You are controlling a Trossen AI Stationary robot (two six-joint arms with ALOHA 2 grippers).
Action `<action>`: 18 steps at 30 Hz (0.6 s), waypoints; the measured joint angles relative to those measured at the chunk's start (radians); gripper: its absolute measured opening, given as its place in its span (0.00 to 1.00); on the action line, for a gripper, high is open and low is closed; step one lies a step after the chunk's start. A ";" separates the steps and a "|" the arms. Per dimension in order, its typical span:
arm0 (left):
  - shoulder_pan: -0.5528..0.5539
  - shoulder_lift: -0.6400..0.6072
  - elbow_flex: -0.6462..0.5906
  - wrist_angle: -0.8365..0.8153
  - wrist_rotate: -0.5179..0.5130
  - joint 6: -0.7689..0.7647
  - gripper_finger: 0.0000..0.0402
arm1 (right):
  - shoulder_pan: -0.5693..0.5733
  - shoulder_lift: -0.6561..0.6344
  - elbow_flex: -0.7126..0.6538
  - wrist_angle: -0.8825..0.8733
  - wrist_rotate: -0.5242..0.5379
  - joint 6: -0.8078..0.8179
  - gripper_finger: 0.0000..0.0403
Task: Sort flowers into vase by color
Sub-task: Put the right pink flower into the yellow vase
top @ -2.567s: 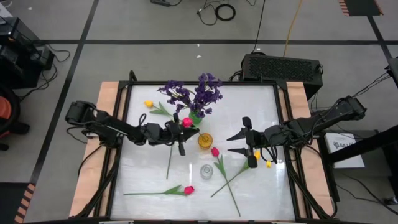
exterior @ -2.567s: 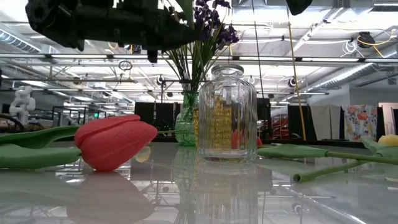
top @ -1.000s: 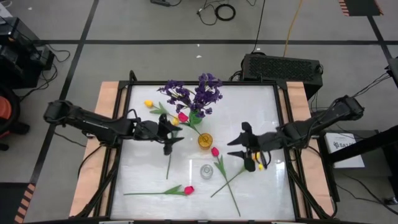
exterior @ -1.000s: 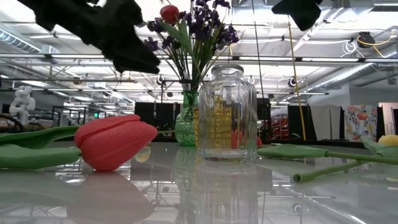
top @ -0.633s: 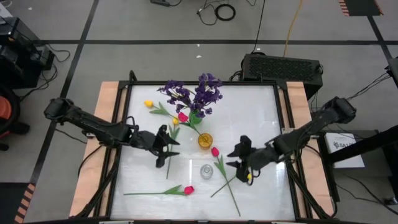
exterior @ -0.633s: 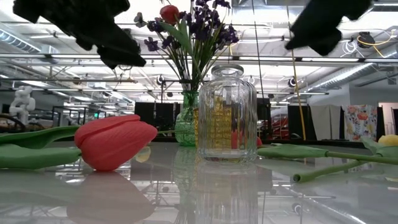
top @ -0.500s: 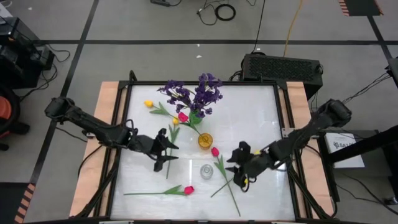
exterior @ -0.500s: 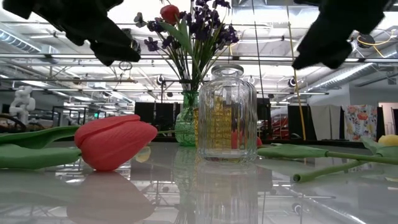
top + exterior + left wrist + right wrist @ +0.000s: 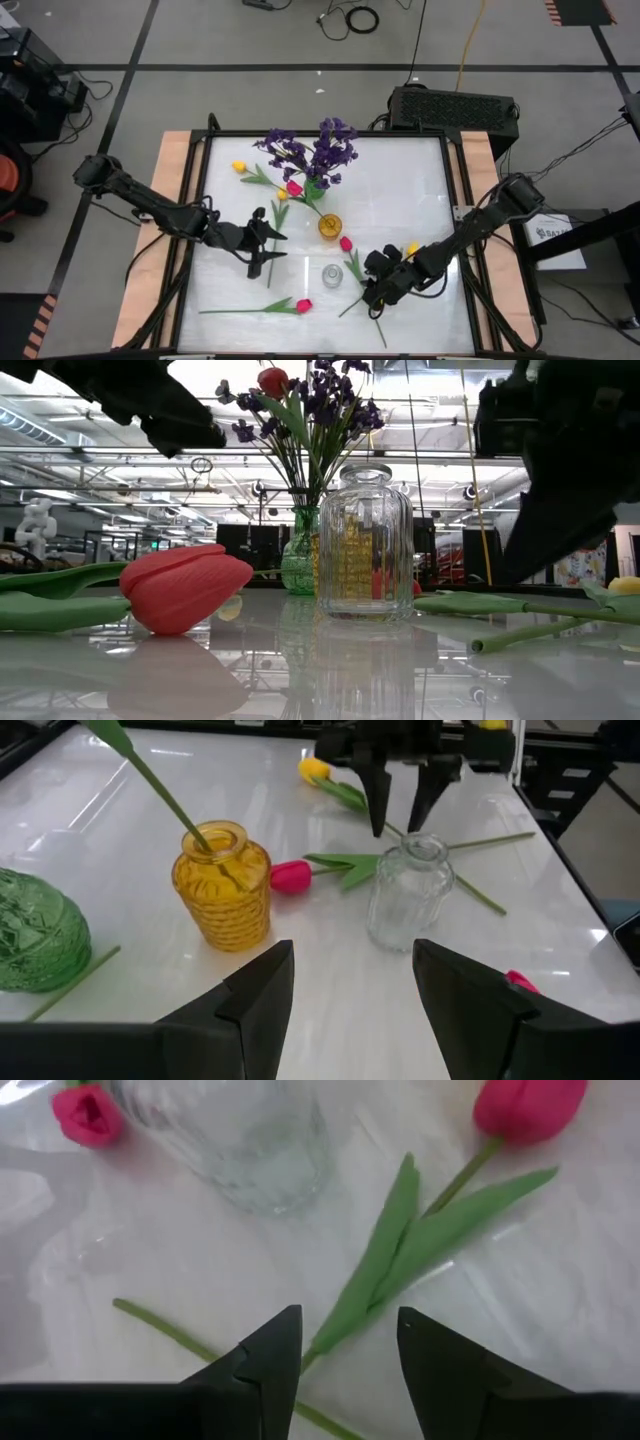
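A glossy white table point(image 9: 420, 190) with wooden side rails stands on a grey floor crossed by black tape lines. The left arm reaches in low from the table's left edge, its left gripper point(image 9: 262, 246) hovering with fingers spread and empty over a green stem lying on the table left of centre. The right arm stretches from the right edge diagonally down toward the front, and the right gripper point(image 9: 345, 1342) hangs with fingers parted and empty just above the green leaves of a pink-red tulip point(image 9: 528, 1105) lying flat, beside the clear ribbed glass jar point(image 9: 405, 893). The amber ribbed glass vase point(image 9: 222, 883) holds one stem. Bushy purple sprigs point(image 9: 318, 148) fill the green glass vase point(image 9: 297, 565) behind. Another pink-red tulip point(image 9: 303, 304) lies near the front edge.
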 joint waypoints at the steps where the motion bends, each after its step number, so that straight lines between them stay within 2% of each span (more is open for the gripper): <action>1: -0.001 0.000 0.000 0.004 0.000 0.000 0.53 | 0.004 0.006 0.000 0.002 -0.001 0.007 0.39; 9: -0.001 0.000 0.000 0.004 -0.003 0.000 0.53 | 0.005 0.095 0.093 -0.002 -0.005 -0.003 0.39; 15: -0.001 0.000 0.000 0.003 -0.003 -0.002 0.53 | -0.002 0.196 0.282 -0.373 0.025 0.079 0.39; 18: -0.001 0.000 0.000 0.002 -0.003 0.000 0.53 | -0.003 0.232 0.337 -0.460 0.032 0.102 0.39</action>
